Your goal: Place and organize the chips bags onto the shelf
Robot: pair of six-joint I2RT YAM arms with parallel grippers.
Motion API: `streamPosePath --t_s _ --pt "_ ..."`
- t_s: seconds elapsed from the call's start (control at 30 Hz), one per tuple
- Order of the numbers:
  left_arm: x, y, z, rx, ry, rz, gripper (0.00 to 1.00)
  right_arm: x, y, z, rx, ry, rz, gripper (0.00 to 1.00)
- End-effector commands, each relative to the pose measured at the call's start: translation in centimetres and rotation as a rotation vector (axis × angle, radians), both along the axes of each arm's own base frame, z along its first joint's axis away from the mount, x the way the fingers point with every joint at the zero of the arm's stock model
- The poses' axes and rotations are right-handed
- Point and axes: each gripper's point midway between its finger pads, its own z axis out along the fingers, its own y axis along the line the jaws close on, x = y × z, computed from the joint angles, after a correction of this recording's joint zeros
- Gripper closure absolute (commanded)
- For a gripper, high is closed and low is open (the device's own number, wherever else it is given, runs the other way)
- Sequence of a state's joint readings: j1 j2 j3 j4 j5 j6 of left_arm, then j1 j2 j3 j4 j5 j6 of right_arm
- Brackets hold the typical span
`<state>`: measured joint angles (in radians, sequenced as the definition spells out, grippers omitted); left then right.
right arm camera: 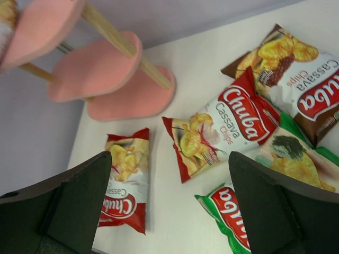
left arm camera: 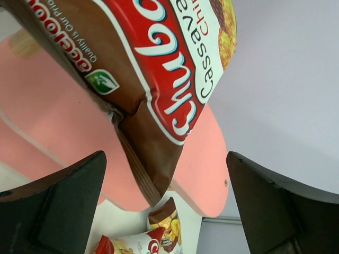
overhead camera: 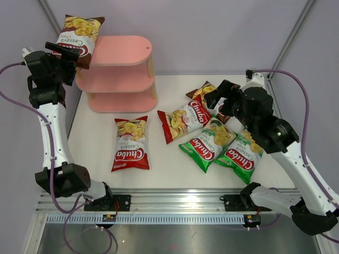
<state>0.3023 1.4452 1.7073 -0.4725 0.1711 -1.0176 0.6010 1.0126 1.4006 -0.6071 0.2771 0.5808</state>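
A white table (overhead camera: pixel 172 179) lay inside pale lilac walls (overhead camera: pixel 222 32) (two grey struts (overhead camera: pixel 290 38) slanted up at the back corners). Along its near edge ran a ribbed aluminium rail (overhead camera: pixel 180 203), with a brushed metal sheet (overhead camera: pixel 201 238) below it.

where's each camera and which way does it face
Top external: above, behind the arms, looking down at table, shelf, bags; both arms show.
Left wrist: up by the shelf top, facing a brown bag; open fingers below.
Right wrist: over the table's right, facing the flat bags and shelf; open fingers below.
All share the shelf.
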Motion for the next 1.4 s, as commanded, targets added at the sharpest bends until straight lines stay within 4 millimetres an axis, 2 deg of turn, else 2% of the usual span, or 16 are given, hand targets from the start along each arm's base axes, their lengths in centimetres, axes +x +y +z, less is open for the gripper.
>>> streamPosePath --t_s 0.0,0.07,0.17,0.2,0.23,0.3,0.37,0.47,0.67,0.7,0.8,0.9,0.93,1.0,1.1,1.37 --pt "-2.1 -0.1 1.5 0.071 -0.033 0.002 0.01 0.9 -0.2 -1.5 -0.086 0.039 0.012 0.01" --pt "-3.5 -0.2 1.9 0.104 -0.028 0.007 0.01 1.9 -0.1 -2.5 -0.093 0.08 0.032 0.0" --pt "-5.5 -0.8 2.0 0.148 -0.025 -0.004 0.01 4.6 -2.4 -5.3 -0.052 0.182 -0.041 0.01" --pt "-6.2 -1.0 2.2 0.167 -0.031 -0.005 0.01 5.7 -4.6 -6.2 -0.045 0.205 -0.114 0.01" --pt "-6.6 -1.3 1.1 0.172 -0.014 -0.026 0.01 6.6 -5.5 -6.6 -0.044 0.193 -0.149 0.01" --pt "-8.5 -2.3 1.7 0.221 -0.045 -0.051 0.01 7.5 -7.4 -9.5 -0.046 0.246 -0.183 0.01" --pt "-9.6 -3.1 0.3 0.263 -0.024 -0.085 0.01 8.7 -9.3 -12.1 0.01 0.313 -0.181 0.01" --pt "-11.2 -5.3 -0.8 0.335 -0.016 -0.163 0.01 10.4 -11.3 -15.2 0.079 0.346 -0.161 0.01" --pt "-12.3 -13.1 -4.9 0.446 0.035 -0.438 0.01 14.0 -16.1 -20.5 0.186 0.434 -0.241 0.01" --pt "-12.7 -15.3 -6.5 0.449 0.05 -0.516 0.01 14.5 -16.5 -21.8 0.207 0.461 -0.248 0.0" --pt "-13.5 -18.3 -9.4 0.497 0.087 -0.616 0.01 16.0 -17.1 -23.2 0.243 0.453 -0.242 0.0" --pt "-14.7 -20.7 -11.0 0.508 0.076 -0.708 0.01 17.2 -17.6 -24.0 0.254 0.431 -0.218 0.01" --pt "-15.3 -21.5 -12.8 0.502 0.099 -0.755 0.01 17.7 -17.7 -25.2 0.264 0.442 -0.208 0.01" --pt "-16.4 -23.0 -13.3 0.498 0.068 -0.815 0.01 18.2 -18.7 -26.9 0.28 0.459 -0.217 0.01" --pt "-18.3 -24.7 -15.8 0.483 0.066 -0.928 0.01 19.2 -19.1 -27.6 0.309 0.403 -0.18 0.01" --pt "-21.0 -24.5 -17.3 0.521 0.053 -1.002 0.01 20.6 -18.8 -31.3 0.376 0.457 -0.117 0.03"
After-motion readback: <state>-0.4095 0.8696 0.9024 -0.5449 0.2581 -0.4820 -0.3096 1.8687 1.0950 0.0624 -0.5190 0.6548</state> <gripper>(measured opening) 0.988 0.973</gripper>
